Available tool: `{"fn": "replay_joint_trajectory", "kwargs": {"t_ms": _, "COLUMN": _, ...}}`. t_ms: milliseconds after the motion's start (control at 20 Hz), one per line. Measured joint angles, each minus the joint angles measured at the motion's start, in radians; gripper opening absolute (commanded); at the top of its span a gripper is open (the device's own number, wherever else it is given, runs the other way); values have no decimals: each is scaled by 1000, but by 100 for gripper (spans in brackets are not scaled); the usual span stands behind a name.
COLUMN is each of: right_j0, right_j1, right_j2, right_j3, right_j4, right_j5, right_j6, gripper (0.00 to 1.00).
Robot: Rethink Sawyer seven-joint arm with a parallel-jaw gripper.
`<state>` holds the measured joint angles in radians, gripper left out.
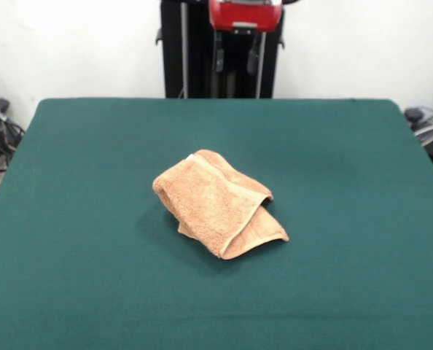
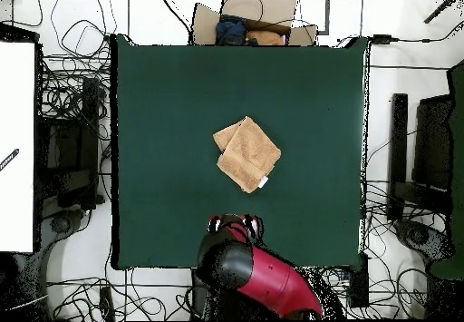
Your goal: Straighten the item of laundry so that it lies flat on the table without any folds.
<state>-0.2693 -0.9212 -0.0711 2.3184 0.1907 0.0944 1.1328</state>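
The item of laundry [image 1: 216, 204] is a peach-orange towel lying folded over itself in a rough bundle near the middle of the dark green table [image 1: 85, 189]. From overhead the towel [image 2: 247, 153] reads as a tilted, doubled-up square with a white tag [image 2: 263, 182] at its corner nearest the robot, on the table [image 2: 163, 110]. My gripper [image 1: 235, 60] hangs drawn back above the table's far edge, well away from the towel, its two dark fingers apart with nothing between them. Overhead, the gripper [image 2: 237, 223] sits over the table's bottom edge.
A cardboard box [image 2: 245, 24] holding some items stands just beyond the table's top edge in the overhead view. Cables lie on the floor all round the table. A white panel [image 2: 16, 146] is at the left and dark equipment [image 2: 426, 155] at the right.
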Motion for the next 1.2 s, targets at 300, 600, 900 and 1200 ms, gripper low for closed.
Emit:
{"fn": "replay_joint_trajectory", "kwargs": {"t_ms": 300, "right_j0": 7, "right_j1": 55, "right_j2": 2, "right_j3": 1, "right_j4": 0, "right_j5": -28, "right_j6": 0, "gripper": 100}}
{"fn": "replay_joint_trajectory", "kwargs": {"t_ms": 600, "right_j0": -1, "right_j1": 118, "right_j2": 8, "right_j3": 1, "right_j4": 1, "right_j5": -88, "right_j6": 0, "gripper": 100}}
{"fn": "replay_joint_trajectory", "kwargs": {"t_ms": 900, "right_j0": -5, "right_j1": 171, "right_j2": 16, "right_j3": 0, "right_j4": 1, "right_j5": -126, "right_j6": 0, "gripper": 100}}
{"fn": "replay_joint_trajectory", "kwargs": {"t_ms": 1200, "right_j0": -9, "right_j1": 213, "right_j2": 38, "right_j3": 3, "right_j4": -1, "right_j5": -148, "right_j6": 0, "gripper": 100}}
